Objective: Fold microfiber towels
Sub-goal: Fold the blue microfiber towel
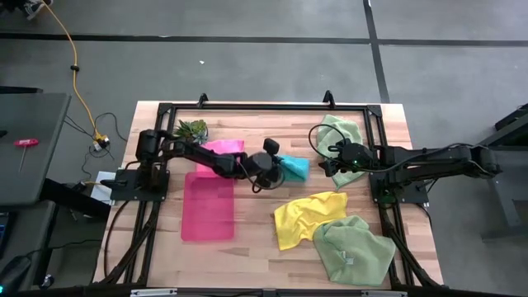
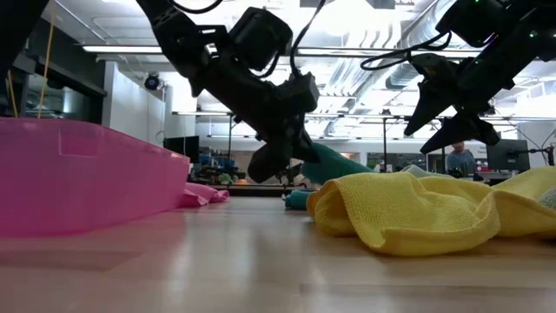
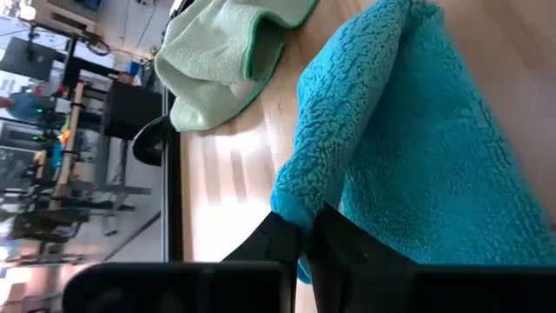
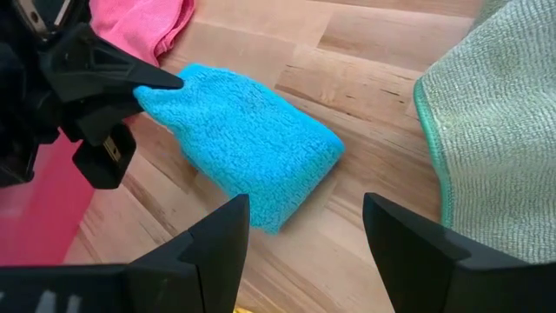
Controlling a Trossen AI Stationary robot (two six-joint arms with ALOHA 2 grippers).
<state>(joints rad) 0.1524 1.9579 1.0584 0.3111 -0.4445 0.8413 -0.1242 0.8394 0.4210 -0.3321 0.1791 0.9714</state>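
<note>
While the left gripper [image 4: 161,84] pinches one edge of the folded teal towel [image 4: 248,143], the right gripper [image 4: 304,239] hovers partly open nearby and would best pin the opposite edge before any drag.

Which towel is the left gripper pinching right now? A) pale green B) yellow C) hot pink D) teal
D: the left gripper is closed on an edge of the teal towel, and the left wrist view shows its fingers clamped on that teal pile; the right gripper hovers open just beside it.
</note>
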